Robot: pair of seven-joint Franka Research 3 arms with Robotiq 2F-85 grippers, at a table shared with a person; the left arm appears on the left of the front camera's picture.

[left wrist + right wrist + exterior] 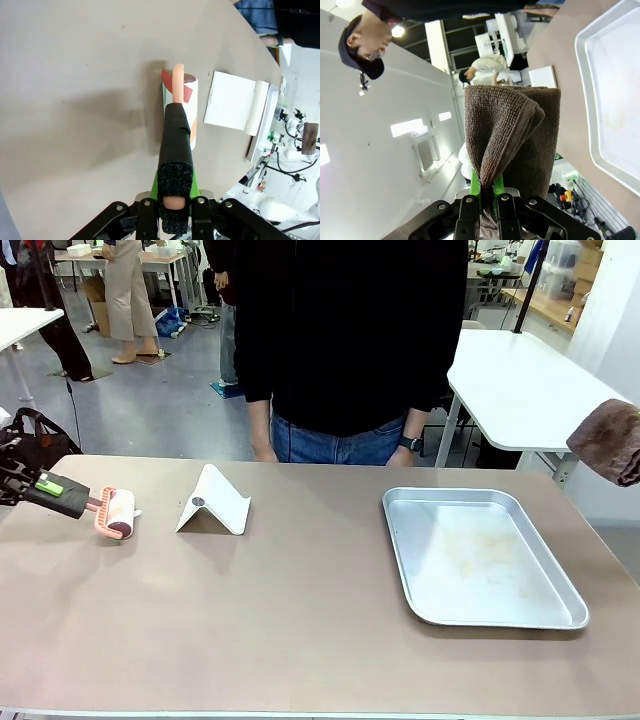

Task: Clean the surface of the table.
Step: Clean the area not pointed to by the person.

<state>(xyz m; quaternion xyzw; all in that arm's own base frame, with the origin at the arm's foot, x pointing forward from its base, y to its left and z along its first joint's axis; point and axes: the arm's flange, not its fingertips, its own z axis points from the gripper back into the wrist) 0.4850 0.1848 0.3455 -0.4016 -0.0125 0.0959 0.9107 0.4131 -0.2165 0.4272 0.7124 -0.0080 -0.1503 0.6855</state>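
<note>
The beige-brown table (300, 620) spans the front view. At its far left, my left gripper (45, 490) is shut on the black-wrapped handle of a pink lint roller (115, 512), whose roll rests on the table top. In the left wrist view the roller (180, 107) points away from my left gripper (174, 207), with its handle (175, 150) clamped between the fingers. A folded brown towel (610, 440) hangs in the air at the right edge, above the table's far right corner. My right gripper (486, 200) is shut on that towel (512, 135).
A shiny metal tray (480, 555) lies on the right half of the table. A white folded stand (213, 502) sits left of centre, next to the roller. A person in a black top (340, 340) stands at the far edge. White tables stand behind.
</note>
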